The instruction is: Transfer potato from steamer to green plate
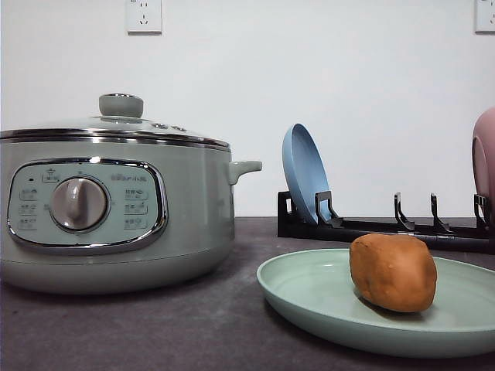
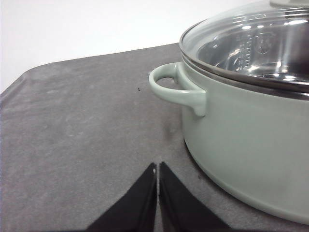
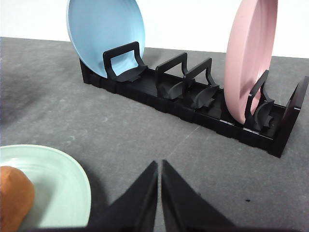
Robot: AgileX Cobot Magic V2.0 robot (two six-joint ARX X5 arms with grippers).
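Right now the dark grey table [image 1: 155, 332] spreads under everything, and the biggest thing on it is the steamer [image 1: 116, 209], a pale green pot sitting on the left with its glass lid [image 2: 251, 48] on and the lid's knob [image 1: 121, 104] on top. Its chrome-framed control panel [image 1: 87, 205] faces the near side, with a round dial [image 1: 78, 203] in the middle, and a side handle [image 1: 244, 168] sticks out to the right.

Next in size, the green plate [image 1: 309, 290] lies flat on the near right of the table, well apart from the steamer. The potato [image 1: 393, 272], orange-brown and egg-shaped, rests on this plate, toward its right half.

Behind the plate, on the far right, a black dish rack [image 3: 193, 104] runs along the table. A blue plate [image 3: 104, 34] stands on edge in the rack's left slot, and a pink dish [image 3: 251, 58] stands on edge near its right end, with unfilled slots between them.

On the far wall a white socket [image 1: 144, 15] sits above the steamer.

Smallest are the tools. The left gripper [image 2: 157, 169] is low over bare table just beside the steamer's other handle [image 2: 176, 92], its two black fingers [image 2: 140, 198] pressed together with nothing between them. The right gripper [image 3: 160, 166] is over the table to the right of the green plate, in front of the rack, its fingers [image 3: 140, 198] likewise closed together on nothing.
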